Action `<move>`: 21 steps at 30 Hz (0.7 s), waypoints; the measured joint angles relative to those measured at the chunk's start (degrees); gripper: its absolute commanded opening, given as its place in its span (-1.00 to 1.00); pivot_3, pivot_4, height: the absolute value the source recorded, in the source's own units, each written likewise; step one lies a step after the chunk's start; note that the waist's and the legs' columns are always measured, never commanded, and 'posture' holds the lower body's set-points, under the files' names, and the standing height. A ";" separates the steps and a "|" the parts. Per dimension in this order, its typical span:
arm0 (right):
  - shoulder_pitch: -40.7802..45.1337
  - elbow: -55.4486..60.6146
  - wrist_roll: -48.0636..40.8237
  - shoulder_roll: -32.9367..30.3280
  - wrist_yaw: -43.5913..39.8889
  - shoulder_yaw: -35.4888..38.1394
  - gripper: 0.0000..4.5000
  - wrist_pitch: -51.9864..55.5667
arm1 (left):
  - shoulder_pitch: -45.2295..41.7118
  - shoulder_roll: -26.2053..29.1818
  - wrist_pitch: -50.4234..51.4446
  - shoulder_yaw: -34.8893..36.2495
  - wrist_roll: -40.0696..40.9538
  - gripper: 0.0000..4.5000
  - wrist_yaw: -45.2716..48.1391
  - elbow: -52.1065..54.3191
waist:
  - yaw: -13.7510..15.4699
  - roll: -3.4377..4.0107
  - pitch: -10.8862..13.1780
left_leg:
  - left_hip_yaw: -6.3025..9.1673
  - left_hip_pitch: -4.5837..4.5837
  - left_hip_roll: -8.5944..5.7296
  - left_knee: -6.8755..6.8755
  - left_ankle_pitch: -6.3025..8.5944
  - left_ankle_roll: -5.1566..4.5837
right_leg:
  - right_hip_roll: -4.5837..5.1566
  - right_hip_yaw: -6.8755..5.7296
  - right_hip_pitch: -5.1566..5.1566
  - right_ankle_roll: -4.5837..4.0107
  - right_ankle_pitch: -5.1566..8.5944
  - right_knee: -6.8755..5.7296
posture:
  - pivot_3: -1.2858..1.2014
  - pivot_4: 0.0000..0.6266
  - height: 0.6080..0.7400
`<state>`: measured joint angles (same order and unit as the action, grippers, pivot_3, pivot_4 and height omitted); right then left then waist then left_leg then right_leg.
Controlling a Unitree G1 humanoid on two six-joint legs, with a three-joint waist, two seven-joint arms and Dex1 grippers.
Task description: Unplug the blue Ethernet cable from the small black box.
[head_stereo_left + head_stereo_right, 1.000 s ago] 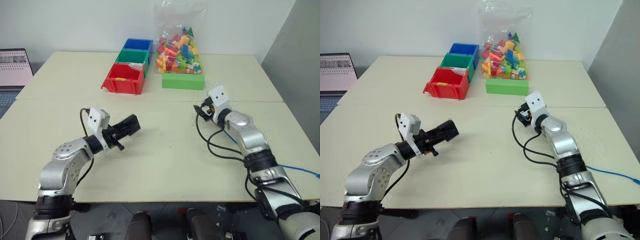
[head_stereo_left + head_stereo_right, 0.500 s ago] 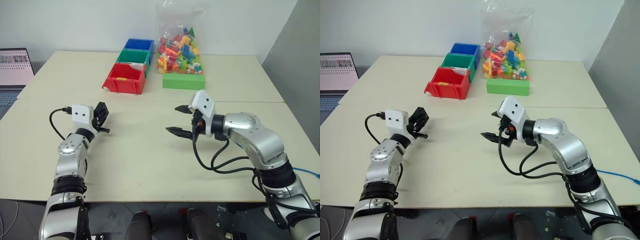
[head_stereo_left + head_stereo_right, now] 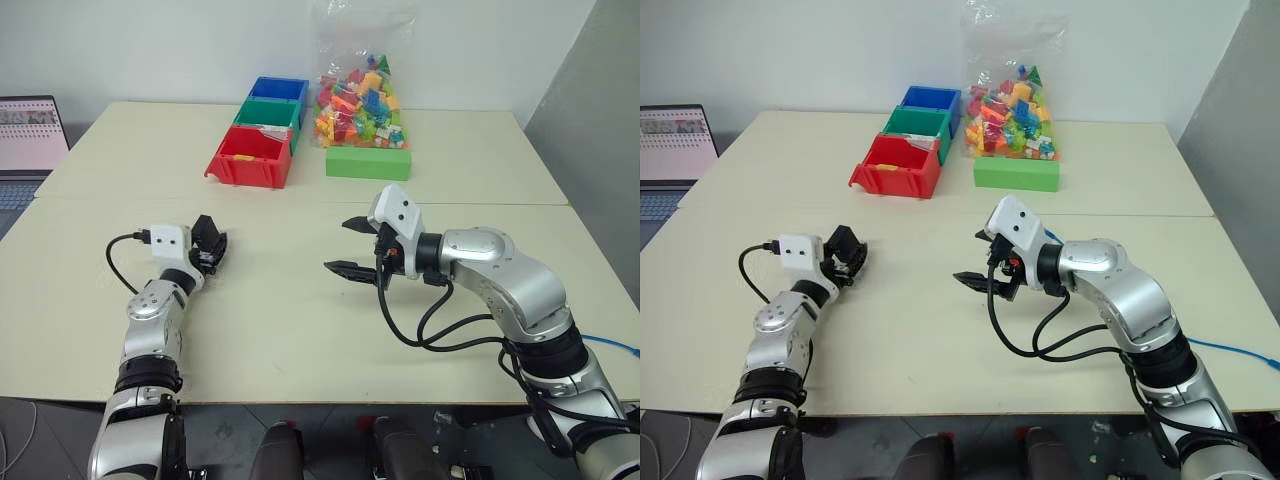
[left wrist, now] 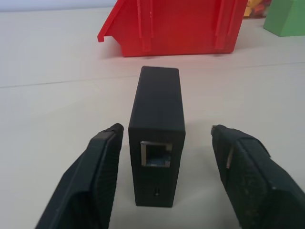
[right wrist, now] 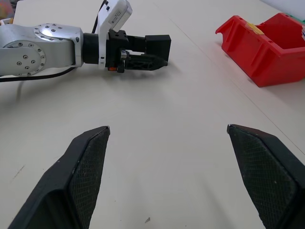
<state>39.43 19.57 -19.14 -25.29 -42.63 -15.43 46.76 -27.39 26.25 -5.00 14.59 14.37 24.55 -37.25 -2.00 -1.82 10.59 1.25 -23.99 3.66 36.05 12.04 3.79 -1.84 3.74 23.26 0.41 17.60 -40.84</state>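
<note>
Two grippers over the beige worktop. Left gripper has its fingers spread on either side of the small black box, gaps visible on both sides, not clamping it; box stands on the worktop with its port empty and facing the wrist camera. Head views show the box just as a dark lump at the fingertips, port not readable there. Right gripper wide apart, holding nothing, aimed toward the left arm. Blue Ethernet cable runs from the worktop's right edge behind the right arm, well apart from the box, showing again just behind the right gripper. Red bin just beyond the box, top cropped in left wrist view.
</note>
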 measured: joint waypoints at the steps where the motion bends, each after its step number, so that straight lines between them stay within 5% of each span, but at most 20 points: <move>1: -0.05 0.23 0.00 0.02 0.05 -0.07 0.86 0.05 | 1.57 0.02 1.24 0.08 0.45 0.82 0.17 2.54 | -0.09 0.00 0.00 | -0.01 0.00 0.01 0.00 0.00 0.00 | 0.00 0.03 0.00 -0.01 0.00 0.00 | 0.03 -0.52 1.00; 12: -8.52 2.07 -0.20 -3.32 0.41 1.40 0.86 0.08 | 20.13 7.98 22.31 0.82 2.67 0.82 2.57 33.31 | -0.34 -0.01 0.00 | 0.07 0.02 0.01 -0.02 0.00 0.01 | 0.03 0.17 -0.02 0.16 0.10 0.01 | 0.03 -0.52 1.00; 21: -12.44 0.19 -4.80 -13.51 -5.59 14.00 0.86 -2.28 | 29.24 23.47 32.50 7.47 11.43 0.82 18.22 48.86 | -0.42 -0.01 0.07 | 0.03 0.09 0.03 -0.08 0.00 0.00 | 0.01 0.19 0.00 0.19 0.20 0.05 | 0.03 -0.52 1.00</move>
<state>27.00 19.76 -23.94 -38.80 -48.23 -1.43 44.48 1.85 49.73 27.50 22.06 25.81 42.77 11.61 -2.43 -1.83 10.66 1.27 -23.90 3.70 35.96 12.04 3.79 -1.83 3.93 23.26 0.61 17.80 -40.79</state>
